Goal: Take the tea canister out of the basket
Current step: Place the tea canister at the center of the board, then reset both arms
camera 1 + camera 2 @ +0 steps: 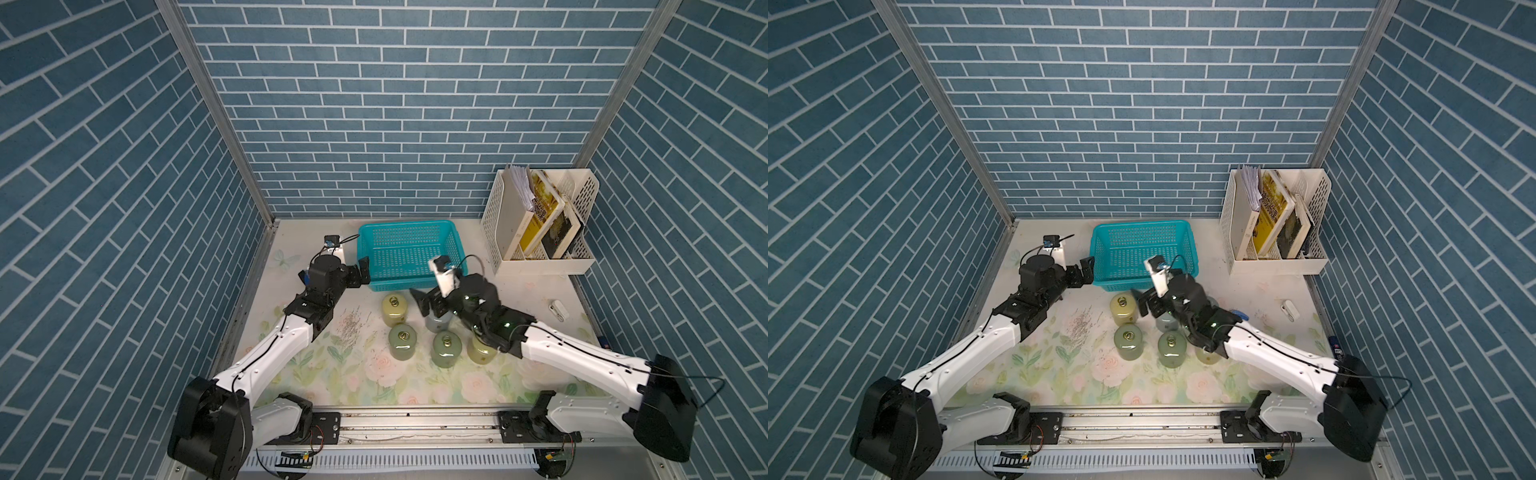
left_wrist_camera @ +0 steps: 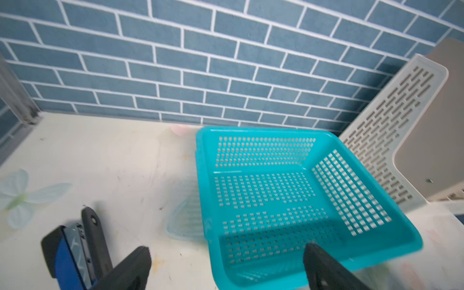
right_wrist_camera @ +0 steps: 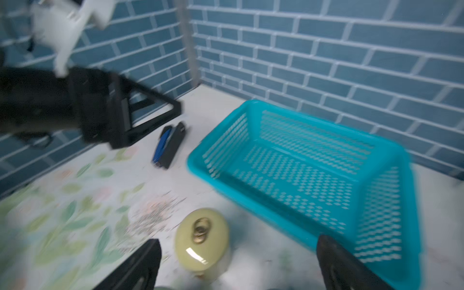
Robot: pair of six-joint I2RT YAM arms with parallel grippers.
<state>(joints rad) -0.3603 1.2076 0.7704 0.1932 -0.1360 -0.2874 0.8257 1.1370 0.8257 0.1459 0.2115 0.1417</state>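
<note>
The teal basket (image 1: 399, 253) (image 2: 263, 190) (image 3: 301, 170) stands at the back of the table, and nothing shows inside it. Several tea canisters stand on the table in front of it. Among them are a yellow-green one (image 1: 394, 309) (image 3: 202, 241), a green one (image 1: 402, 341) and a grey one (image 1: 436, 325). My right gripper (image 1: 430, 306) (image 3: 238, 266) hangs open just above the grey canister and holds nothing. My left gripper (image 1: 360, 272) (image 2: 229, 266) is open at the basket's front left corner. One finger is above the table beside the basket and the other above the basket.
A white perforated file rack (image 1: 540, 220) holding books stands at the back right. A black and blue stapler (image 2: 72, 251) (image 3: 168, 145) lies left of the basket. Small scattered bits (image 1: 353, 328) lie on the floral mat. A small white object (image 1: 559, 309) lies near the right edge.
</note>
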